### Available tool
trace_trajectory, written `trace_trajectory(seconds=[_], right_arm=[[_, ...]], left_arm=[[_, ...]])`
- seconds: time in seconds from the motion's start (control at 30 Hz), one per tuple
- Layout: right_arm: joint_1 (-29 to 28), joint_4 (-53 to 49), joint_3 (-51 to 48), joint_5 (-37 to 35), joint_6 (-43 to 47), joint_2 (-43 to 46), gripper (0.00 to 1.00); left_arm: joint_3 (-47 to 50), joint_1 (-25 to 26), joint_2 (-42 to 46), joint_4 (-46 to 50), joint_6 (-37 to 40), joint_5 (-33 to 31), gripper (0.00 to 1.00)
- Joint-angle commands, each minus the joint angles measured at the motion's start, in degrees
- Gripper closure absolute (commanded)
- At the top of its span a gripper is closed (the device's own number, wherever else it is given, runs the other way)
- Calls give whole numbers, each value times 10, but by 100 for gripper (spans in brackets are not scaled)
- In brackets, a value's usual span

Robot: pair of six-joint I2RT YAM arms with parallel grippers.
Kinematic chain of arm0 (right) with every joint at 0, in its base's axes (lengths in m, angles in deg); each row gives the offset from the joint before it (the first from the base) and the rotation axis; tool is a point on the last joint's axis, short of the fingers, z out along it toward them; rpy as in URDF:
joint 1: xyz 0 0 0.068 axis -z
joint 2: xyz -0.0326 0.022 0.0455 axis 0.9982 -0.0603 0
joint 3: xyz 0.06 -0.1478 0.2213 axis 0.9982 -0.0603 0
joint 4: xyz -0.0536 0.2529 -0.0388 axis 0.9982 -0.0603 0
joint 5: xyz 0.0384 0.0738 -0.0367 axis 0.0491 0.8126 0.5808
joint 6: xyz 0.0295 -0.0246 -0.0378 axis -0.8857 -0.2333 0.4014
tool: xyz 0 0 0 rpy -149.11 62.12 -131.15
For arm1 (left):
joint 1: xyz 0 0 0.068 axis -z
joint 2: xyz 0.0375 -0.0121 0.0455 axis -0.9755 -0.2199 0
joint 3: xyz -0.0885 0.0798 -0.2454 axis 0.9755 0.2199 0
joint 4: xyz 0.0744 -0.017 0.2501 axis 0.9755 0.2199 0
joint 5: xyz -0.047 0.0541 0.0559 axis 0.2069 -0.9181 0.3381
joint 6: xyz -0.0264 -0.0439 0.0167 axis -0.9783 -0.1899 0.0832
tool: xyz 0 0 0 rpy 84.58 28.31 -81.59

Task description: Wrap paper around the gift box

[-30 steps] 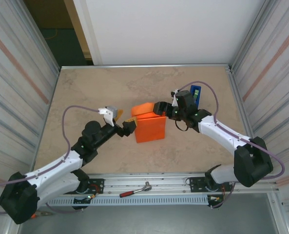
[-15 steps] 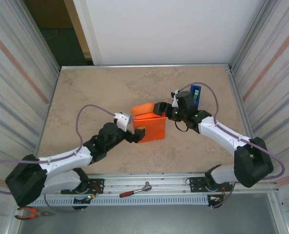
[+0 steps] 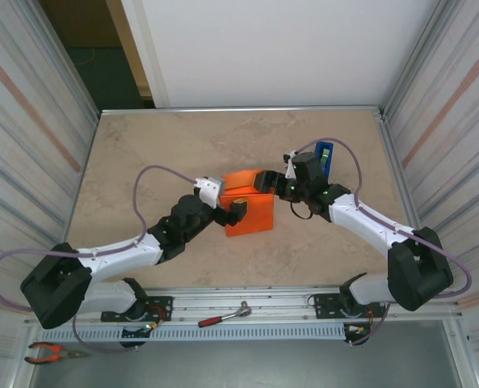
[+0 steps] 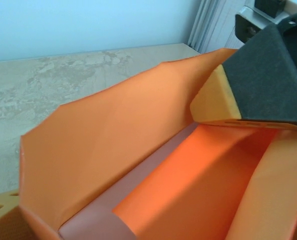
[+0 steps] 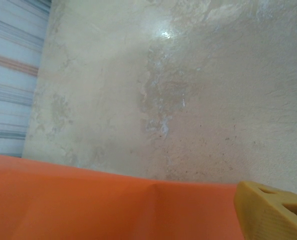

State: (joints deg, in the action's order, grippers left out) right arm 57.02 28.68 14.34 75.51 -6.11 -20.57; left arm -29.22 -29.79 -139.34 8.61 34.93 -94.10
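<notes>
The left gripper (image 3: 237,208), jaws spread wide, sits at the near-left top of the small, squarish, orange-skinned gift box (image 3: 251,220) at mid-table. There the plain matte orange paper sheet (image 4: 113,145) stands up as a stiff, creased flap. This looks like the fold-down stage, so the flap next needs pressing flat and holding for tape. The right gripper (image 3: 264,182), also spread, touches the parcel's far-right top, with the blue plastic tape dispenser (image 3: 325,153) beyond it.

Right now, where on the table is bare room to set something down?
Bare: the table far left of the paper, and the near strip between both arms. Crowded: centre, left gripper and right gripper at the paper; dispenser behind.
</notes>
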Motion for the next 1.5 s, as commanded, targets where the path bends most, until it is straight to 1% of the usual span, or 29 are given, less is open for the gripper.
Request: trace_trajectory(seconds=[0.0,0.1,0.23,0.33,0.4,0.5,0.67,0.83,0.93,1.03,1.1,1.2,1.33,1.4,1.47], right_arm=[[5,13,-7,11,-13,15,12],[18,11,-6,7,-22,38,10],[39,18,-19,-3,-21,88,7],[36,21,-30,-9,2,114,6],[28,23,-35,-14,18,120,6],[5,14,-32,-41,41,107,6],[-37,23,-19,-92,76,54,7],[-67,47,-26,-155,110,20,11],[-91,61,-44,-203,132,11,17],[-103,68,-54,-243,143,1,27],[-105,71,-55,-258,143,-3,36],[-107,75,-52,-272,144,-8,49],[-108,73,-39,-281,146,-18,66],[-108,71,-32,-284,147,-25,71],[-109,68,-24,-285,151,-28,79]], left_arm=[[-19,-12,-12,-23,-2,-22,5],[-22,-16,-20,-21,-5,-29,10],[-32,-18,-33,-10,-3,-24,20],[-36,-18,-41,-1,-5,-19,27],[-39,-18,-44,6,-7,-19,29],[-40,-18,-45,15,-10,-14,30],[-38,-18,-41,27,-14,-13,30],[-38,-18,-48,34,-21,-11,33],[-44,-18,-60,31,-26,-9,37],[-61,-18,-81,28,-20,-2,43],[-72,-21,-94,25,-14,3,47],[-87,-34,-115,15,-13,25,52],[-114,-49,-143,12,-5,51,62],[-124,-53,-152,12,0,59,67],[-132,-53,-159,14,5,63,71]])
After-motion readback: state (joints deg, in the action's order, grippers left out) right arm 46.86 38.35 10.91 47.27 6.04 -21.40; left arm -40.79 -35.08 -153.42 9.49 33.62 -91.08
